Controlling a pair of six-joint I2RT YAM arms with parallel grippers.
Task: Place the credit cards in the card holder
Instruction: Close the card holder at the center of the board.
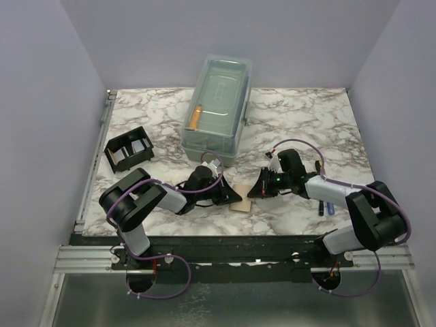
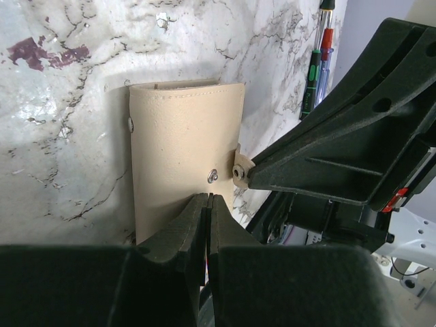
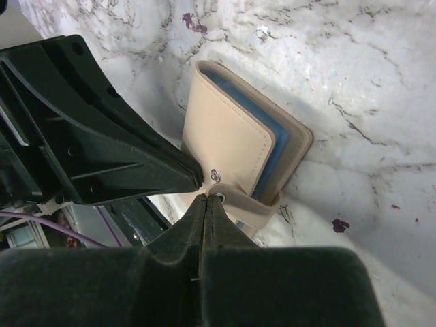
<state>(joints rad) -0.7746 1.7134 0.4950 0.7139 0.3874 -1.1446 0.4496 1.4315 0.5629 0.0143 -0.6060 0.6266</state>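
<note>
Tabletop [image 1: 306, 116] is carrying one card holder [image 1: 128, 150], one tan wallet [image 1: 240, 202] showing one blue card [image 3: 276, 146]; low arms are converging, left gripper [image 2: 208, 199] and right gripper [image 3: 206, 199] clamping the wallet.

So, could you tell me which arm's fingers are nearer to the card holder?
Left. The left fingers sit right of the card holder, at the tan wallet's left side; the right fingers are at the wallet's right side.
</note>
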